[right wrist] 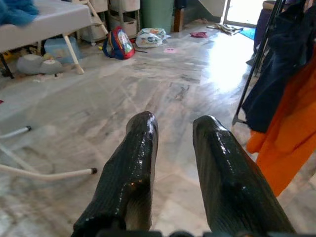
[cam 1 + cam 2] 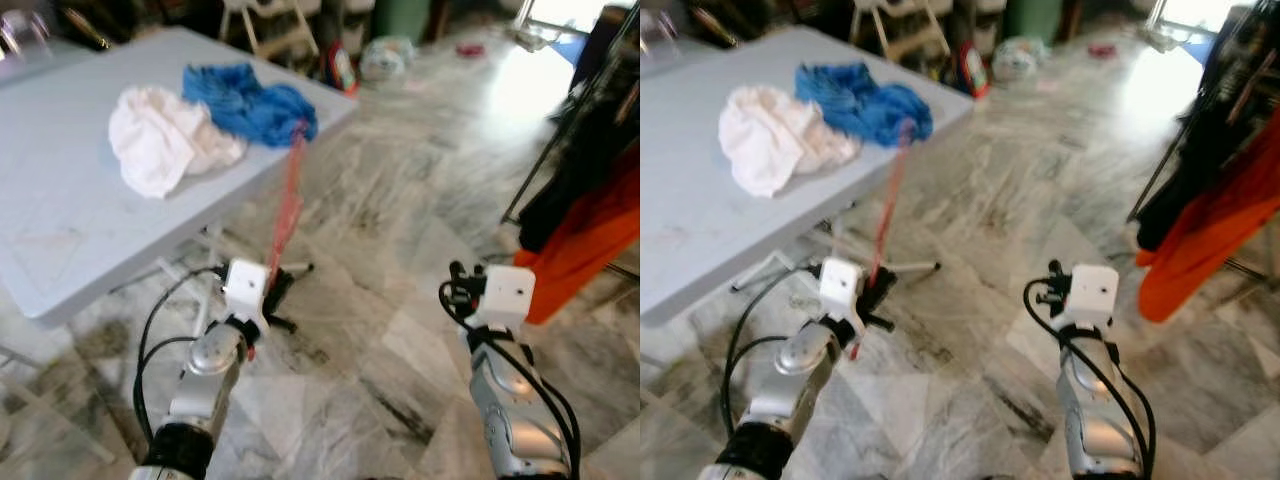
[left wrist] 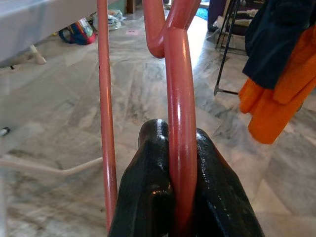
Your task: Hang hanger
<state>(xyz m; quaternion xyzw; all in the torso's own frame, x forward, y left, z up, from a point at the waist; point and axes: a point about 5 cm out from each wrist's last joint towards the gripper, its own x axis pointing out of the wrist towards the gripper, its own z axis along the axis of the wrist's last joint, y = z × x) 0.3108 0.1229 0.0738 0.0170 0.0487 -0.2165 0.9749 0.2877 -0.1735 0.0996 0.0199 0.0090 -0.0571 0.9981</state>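
Note:
My left gripper is shut on a red plastic hanger, clamping one thick bar between its black fingers. The hanger rises from that gripper up toward the table corner, high over the marble floor. My right gripper is open with nothing between its fingers, held out over the floor on the right. A black clothes rack stands at the far right, carrying an orange garment and a dark garment.
A light blue table on the left holds a white cloth and a blue cloth. Its white legs lie low on the floor. Bags and bins crowd the far wall.

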